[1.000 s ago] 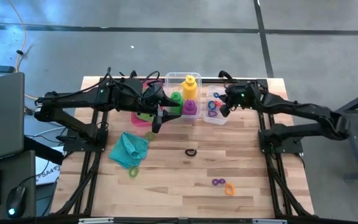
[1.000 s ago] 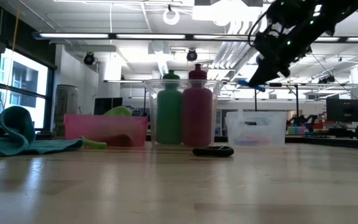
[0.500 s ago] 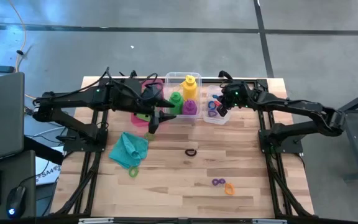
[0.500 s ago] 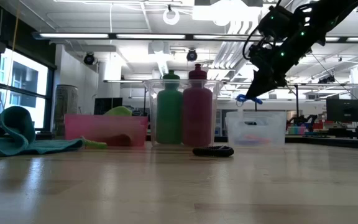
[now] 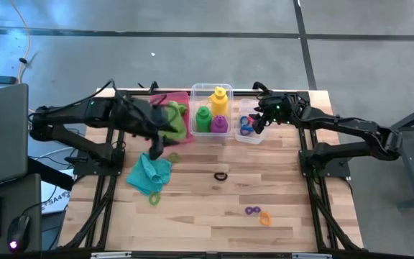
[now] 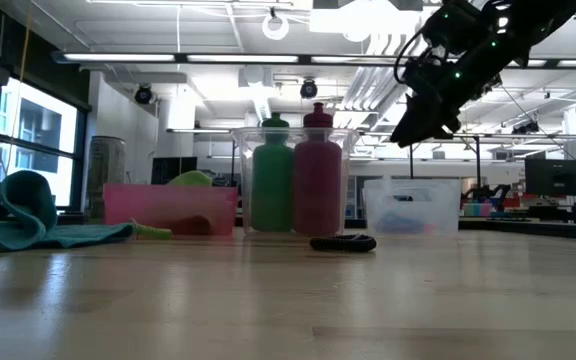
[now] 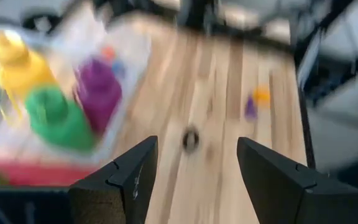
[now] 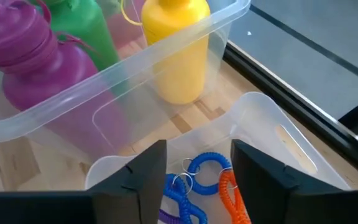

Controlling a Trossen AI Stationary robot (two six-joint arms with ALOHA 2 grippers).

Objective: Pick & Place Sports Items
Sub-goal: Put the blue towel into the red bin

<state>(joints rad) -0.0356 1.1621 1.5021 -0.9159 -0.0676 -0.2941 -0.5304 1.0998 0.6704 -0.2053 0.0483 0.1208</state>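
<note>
1. 3 bottles were seen already binned at upper centre; the teal cloth and 5 loose rings, including the black ring, were left on the table.
2. The right gripper was held apart and empty over the small clear bin; the left gripper, also apart, was held above the teal cloth.
3. The blue ring was shown in the right wrist view.

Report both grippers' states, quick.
Left gripper: open, holding nothing, over the table near the pink bin.
Right gripper: open, empty, above the small clear bin of rings.
</note>
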